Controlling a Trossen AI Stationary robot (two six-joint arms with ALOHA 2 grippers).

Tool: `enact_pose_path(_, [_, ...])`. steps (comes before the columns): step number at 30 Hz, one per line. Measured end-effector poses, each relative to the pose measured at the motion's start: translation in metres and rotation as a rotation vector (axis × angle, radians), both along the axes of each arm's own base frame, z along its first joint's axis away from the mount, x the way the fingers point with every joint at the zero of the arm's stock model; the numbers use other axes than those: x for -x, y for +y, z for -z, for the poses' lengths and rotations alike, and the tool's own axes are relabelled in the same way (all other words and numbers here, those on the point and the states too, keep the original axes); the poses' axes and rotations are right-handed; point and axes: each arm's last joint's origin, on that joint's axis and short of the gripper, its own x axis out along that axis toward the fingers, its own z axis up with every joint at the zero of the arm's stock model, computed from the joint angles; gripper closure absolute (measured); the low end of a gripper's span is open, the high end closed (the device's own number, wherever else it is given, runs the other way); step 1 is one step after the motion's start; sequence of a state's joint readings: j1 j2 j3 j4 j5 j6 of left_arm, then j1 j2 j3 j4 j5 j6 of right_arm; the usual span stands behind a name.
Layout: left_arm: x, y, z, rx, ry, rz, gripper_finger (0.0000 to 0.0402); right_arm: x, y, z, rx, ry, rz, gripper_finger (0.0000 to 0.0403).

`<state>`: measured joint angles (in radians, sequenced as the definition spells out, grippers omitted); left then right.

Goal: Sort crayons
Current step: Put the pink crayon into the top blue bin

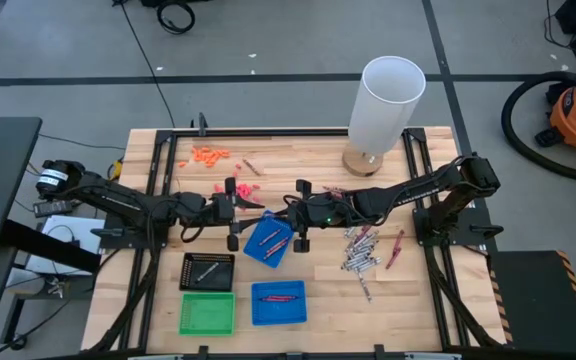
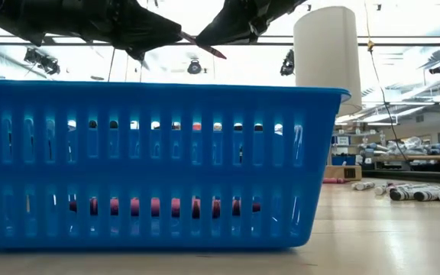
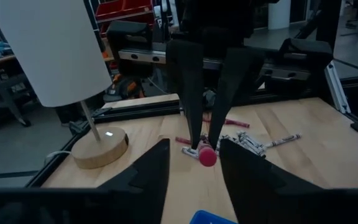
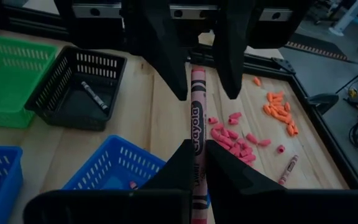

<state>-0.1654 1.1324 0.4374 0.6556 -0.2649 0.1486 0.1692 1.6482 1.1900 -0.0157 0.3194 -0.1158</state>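
Observation:
A red crayon (image 4: pixel 197 112) hangs in the air between my two grippers, above a tilted blue tray (image 1: pixel 258 248). My right gripper (image 4: pixel 197 148), reaching in from the table's right, is shut on it. My left gripper (image 4: pixel 202 94), coming level from the table's left, is open. Its fingers stand either side of the crayon's free end (image 3: pixel 207 155) with a gap on each side. Grey crayons (image 1: pixel 360 250) lie in a heap on the table to the right, with a red one (image 1: pixel 396 248) beside them. My right gripper pinches the red crayon's near part (image 4: pixel 197 163) between its two fingers. The crayon lies along the fingers and sticks out past their tips toward the left gripper. The fingers come from the table's right, slanting a little down. The crayon is lifted clear of table and trays.
A black tray (image 1: pixel 208 270) holding one grey crayon, a green tray (image 1: pixel 208 313) and a second blue tray (image 1: pixel 279 303) with red crayons stand near the front. A white lamp (image 1: pixel 388 100) stands at the far right. Orange bits (image 1: pixel 208 155) and pink bits (image 1: pixel 243 188) lie at the far left.

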Motion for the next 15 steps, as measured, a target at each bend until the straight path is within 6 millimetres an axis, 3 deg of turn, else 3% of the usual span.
enact_pose_path(15, [-0.0001, -0.0014, -0.0007, 0.013, -0.008, 0.05, 0.0375, 0.0, 0.0007, 0.0006, -0.016, 0.004, -0.018, 0.0361])
